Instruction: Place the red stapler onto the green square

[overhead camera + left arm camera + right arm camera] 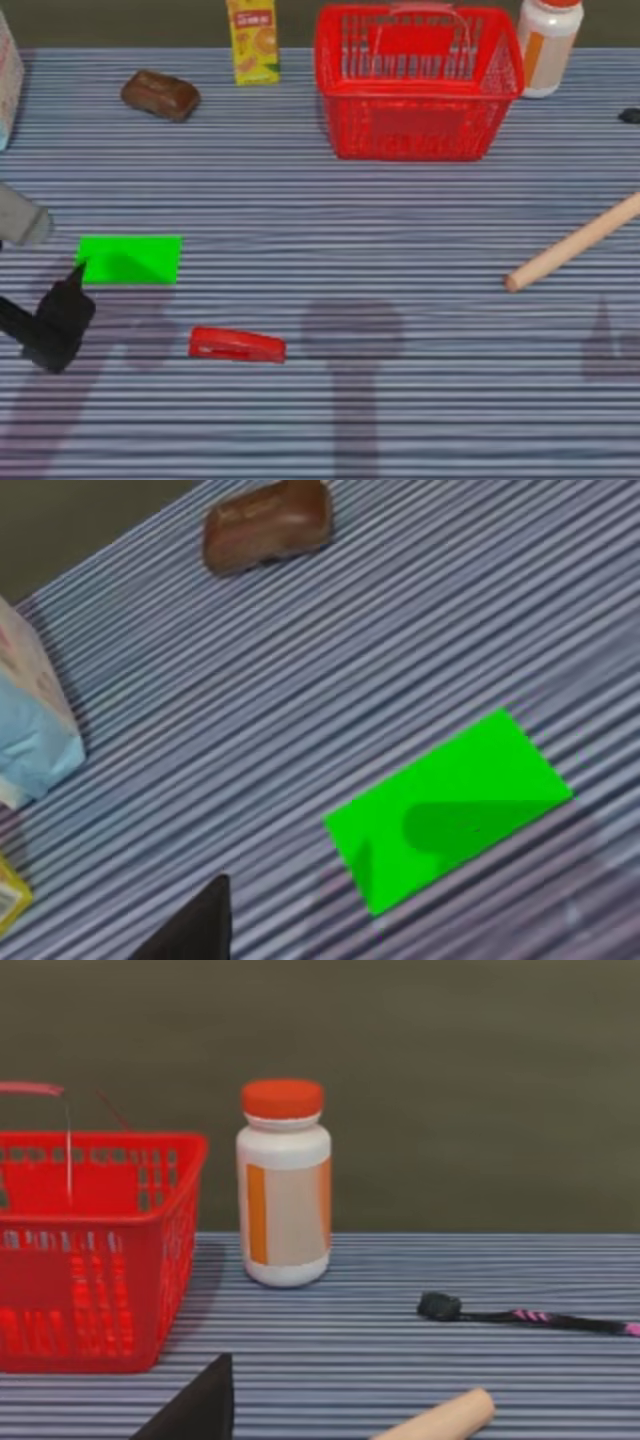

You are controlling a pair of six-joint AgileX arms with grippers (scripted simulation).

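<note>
The left gripper (76, 272), whose opening I cannot tell, hovers beside the green square (130, 260), while the red stapler (237, 345) lies ungrasped on the table (400, 240) nearby, so pickup seems next.

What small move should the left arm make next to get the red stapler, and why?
Probably shift the left gripper toward the top view's right and nearer edge, over the red stapler. The stapler lies ungrasped on the table, off the green square, and the gripper hangs at the square's left corner.

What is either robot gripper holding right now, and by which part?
Nothing is held. The small red bar-shaped stapler lies alone on the striped table; the left gripper hovers beside the flat green square.
</note>
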